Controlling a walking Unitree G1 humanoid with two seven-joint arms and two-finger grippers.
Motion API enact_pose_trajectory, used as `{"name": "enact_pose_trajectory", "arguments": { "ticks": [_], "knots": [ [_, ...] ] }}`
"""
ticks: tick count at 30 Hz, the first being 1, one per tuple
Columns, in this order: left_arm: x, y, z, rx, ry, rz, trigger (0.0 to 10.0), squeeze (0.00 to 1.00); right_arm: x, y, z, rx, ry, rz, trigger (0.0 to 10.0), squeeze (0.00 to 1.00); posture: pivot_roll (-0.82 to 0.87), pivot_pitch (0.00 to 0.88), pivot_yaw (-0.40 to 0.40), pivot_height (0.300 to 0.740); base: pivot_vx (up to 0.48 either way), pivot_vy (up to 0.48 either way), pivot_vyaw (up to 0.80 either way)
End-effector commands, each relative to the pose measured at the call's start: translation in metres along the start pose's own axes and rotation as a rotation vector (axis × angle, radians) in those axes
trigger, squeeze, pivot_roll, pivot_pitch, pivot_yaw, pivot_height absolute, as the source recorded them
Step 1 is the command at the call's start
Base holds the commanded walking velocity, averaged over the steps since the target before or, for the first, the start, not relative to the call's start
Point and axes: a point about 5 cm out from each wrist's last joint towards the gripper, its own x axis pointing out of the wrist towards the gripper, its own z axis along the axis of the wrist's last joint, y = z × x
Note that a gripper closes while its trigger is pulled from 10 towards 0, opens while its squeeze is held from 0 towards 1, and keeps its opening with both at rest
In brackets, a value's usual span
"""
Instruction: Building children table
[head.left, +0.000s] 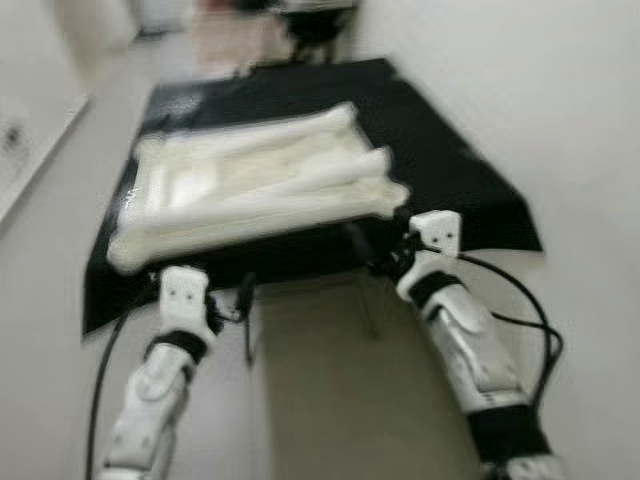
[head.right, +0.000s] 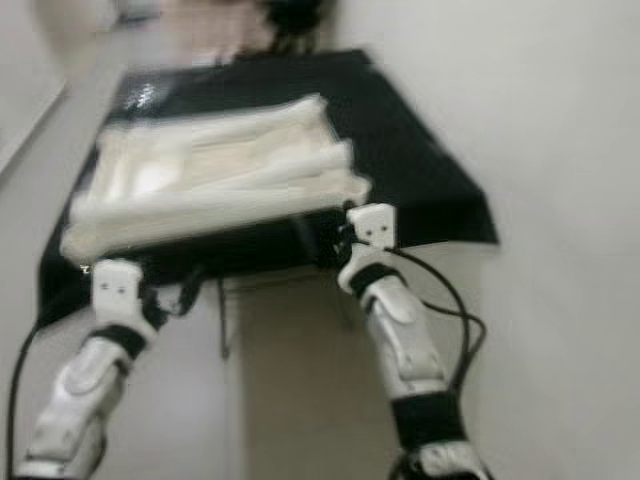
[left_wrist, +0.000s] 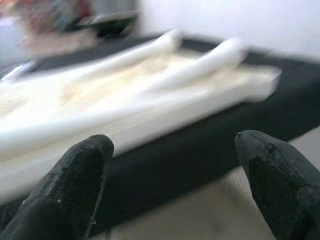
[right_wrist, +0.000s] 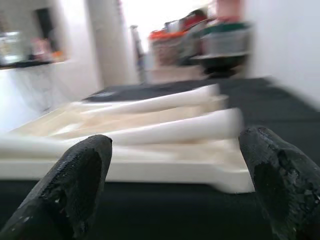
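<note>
Approaching the white tabletop (head.left: 250, 190) with legs (head.left: 320, 175) lying on it, at 12 o'clock on the black cloth (head.left: 450, 170), left gripper (left_wrist: 170, 180) and right gripper (right_wrist: 175, 185) both spread wide and empty; next move likely requires closing in to grasp a leg

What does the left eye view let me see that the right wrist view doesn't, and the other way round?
The left eye view takes in both white arms, the left gripper and right gripper at the near edge of the black-covered table, and the floor below. The right wrist view looks level along its open black fingers toward cluttered shelves far behind. Both show the white tabletop with loose white legs lying on it.
</note>
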Motion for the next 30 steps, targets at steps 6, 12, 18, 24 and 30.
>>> {"name": "enact_pose_trajectory", "arguments": {
  "ticks": [6,12,18,24,30],
  "knots": [
    [0.001,-0.010,0.003,-0.022,0.013,-0.032,10.0,0.00,0.002,0.002,0.009,-0.011,-0.013,0.054,10.0,0.00,-0.03,0.000,0.017,0.740,0.352,0.000,0.00],
    [0.000,-0.011,0.003,-0.021,0.026,-0.036,10.0,0.00,0.003,0.009,0.015,-0.014,-0.021,0.115,10.0,0.00,-0.03,0.000,0.016,0.740,0.340,0.000,0.00],
    [-0.005,-0.012,-0.002,-0.018,0.057,-0.037,10.0,0.00,0.001,0.016,0.019,-0.057,-0.012,0.234,10.0,0.00,-0.01,0.000,0.013,0.740,0.328,0.000,0.80],
    [-0.011,-0.015,-0.009,-0.016,0.094,-0.040,10.0,0.00,0.005,0.011,0.030,-0.101,-0.015,0.275,10.0,0.00,-0.01,0.000,0.010,0.740,0.321,0.000,0.80],
    [-0.012,-0.016,-0.009,-0.017,0.104,-0.047,10.0,0.00,0.015,-0.003,0.038,-0.101,-0.041,0.100,10.0,0.00,-0.01,0.000,0.007,0.740,0.319,0.000,0.55]
  ]
}}
